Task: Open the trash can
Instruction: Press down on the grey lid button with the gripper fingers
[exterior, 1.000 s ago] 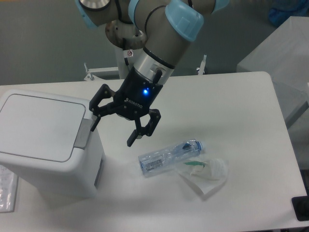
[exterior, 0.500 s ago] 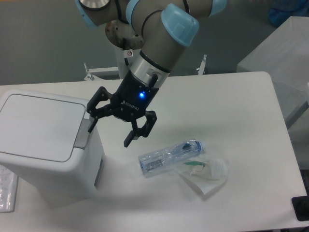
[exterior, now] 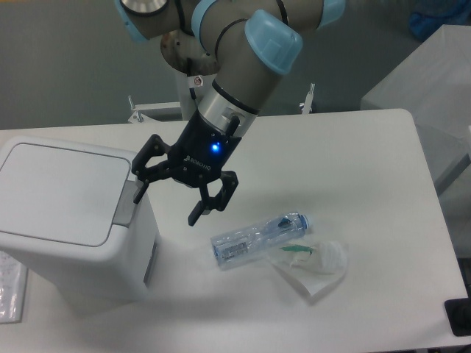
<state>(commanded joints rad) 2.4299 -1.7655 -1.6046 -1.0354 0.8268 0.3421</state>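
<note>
Trash can at table's left edge, lid down, grey tab on its right rim. Gripper just right of it, jaws spread wide, holding nothing; left fingertip over tab, contact unclear. Plastic bottle and clear wrapper lie further right.

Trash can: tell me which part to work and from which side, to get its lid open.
Work the grey push tab on the trash can's right rim, coming from above and the right. The lid lies flat and shut; the tab sits flush in the rim. The open gripper has one finger there.
</note>
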